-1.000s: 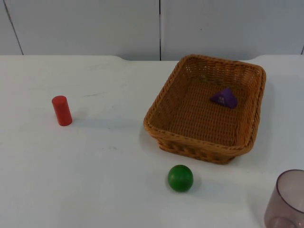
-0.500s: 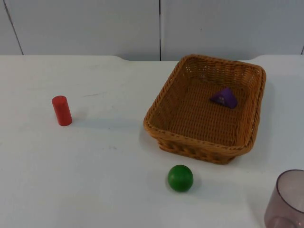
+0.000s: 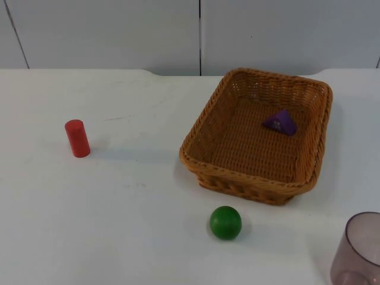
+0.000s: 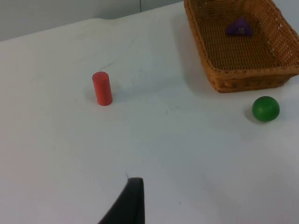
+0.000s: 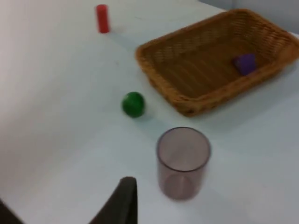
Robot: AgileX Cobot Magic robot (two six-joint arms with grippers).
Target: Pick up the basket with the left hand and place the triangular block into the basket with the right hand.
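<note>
Both grippers hang above the white table [image 3: 119,237], holding nothing; only one black fingertip of the left one shows, so I cannot tell if it is open or closed; two of the right one show, apart
Left gripper's fingertip [image 4: 128,205] stands over bare table near the red cylinder [image 3: 77,138], which is upright at the left, well apart from everything else; one of the right gripper's fingertips [image 5: 121,200] stands just beside the translucent purple cup [image 3: 359,249], upright at the near right. Wicker basket [image 3: 199,142] sits flat on the table at the right, and the purple triangular block [image 3: 280,122] lies inside it, toward its far right part. Green ball [image 3: 225,222] rests on the table just near of the basket, apart from its wall
</note>
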